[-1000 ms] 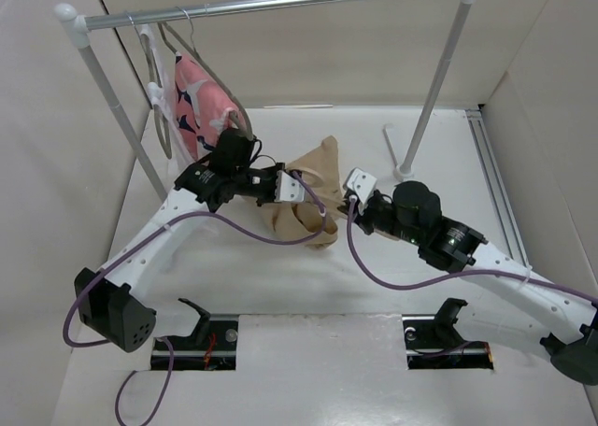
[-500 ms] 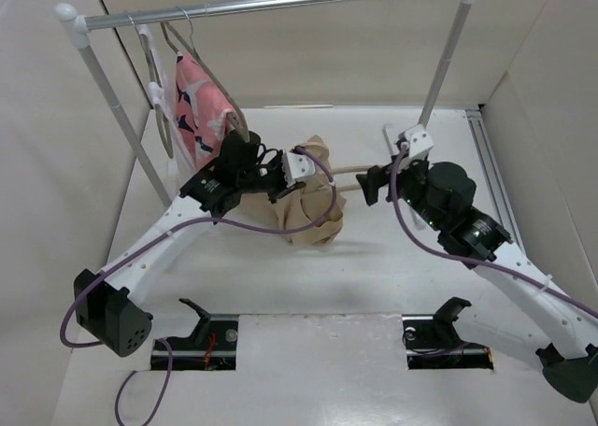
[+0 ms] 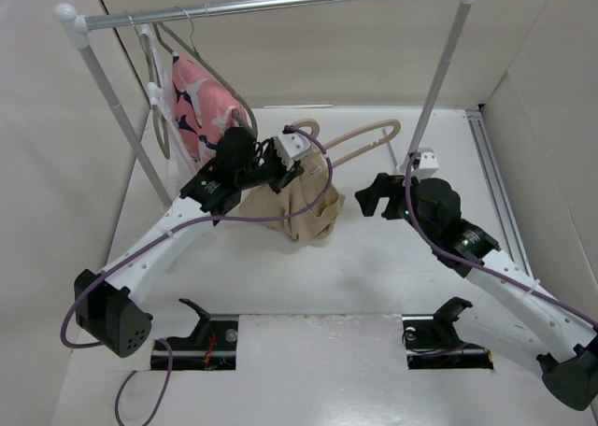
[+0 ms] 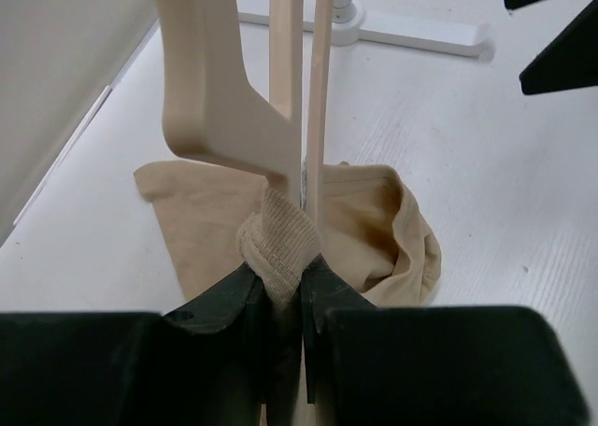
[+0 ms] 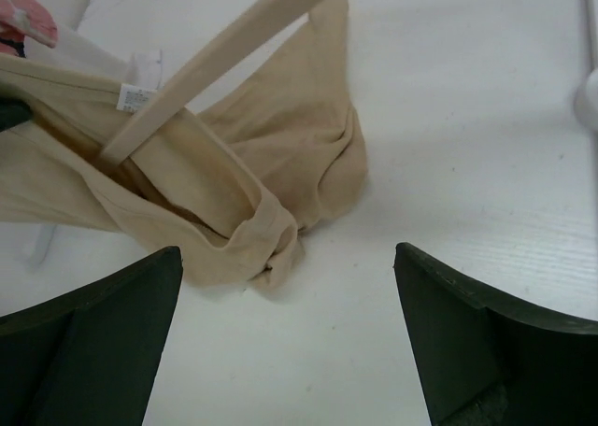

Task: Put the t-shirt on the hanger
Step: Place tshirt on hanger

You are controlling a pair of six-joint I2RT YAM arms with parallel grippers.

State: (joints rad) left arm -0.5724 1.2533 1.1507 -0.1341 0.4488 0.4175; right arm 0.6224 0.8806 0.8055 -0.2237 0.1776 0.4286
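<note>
The tan t-shirt (image 3: 301, 208) hangs bunched from my left gripper (image 3: 280, 164), its lower part resting on the table. In the left wrist view my left gripper (image 4: 280, 275) is shut on the shirt's ribbed collar (image 4: 278, 242). The cream hanger (image 4: 213, 90) rises out of the same pinch. From above, the hanger (image 3: 360, 138) sticks out to the right above the shirt, with its hook (image 3: 304, 127) near my left wrist. My right gripper (image 3: 374, 194) stands wide open to the right of the shirt and holds nothing. Its wrist view shows the t-shirt (image 5: 280, 146) and hanger (image 5: 215, 57) ahead of the right gripper (image 5: 288, 253).
A clothes rail (image 3: 280, 1) spans the back on two white posts; the right post (image 3: 434, 80) stands just behind my right arm. A pink patterned garment (image 3: 201, 104) and thin grey hangers (image 3: 163, 99) hang at the rail's left end. White walls close in both sides.
My right gripper has opened, let go and backed off to the right. My left gripper has lifted the collar and hanger up and back, and the hanger now swings out above the shirt.
</note>
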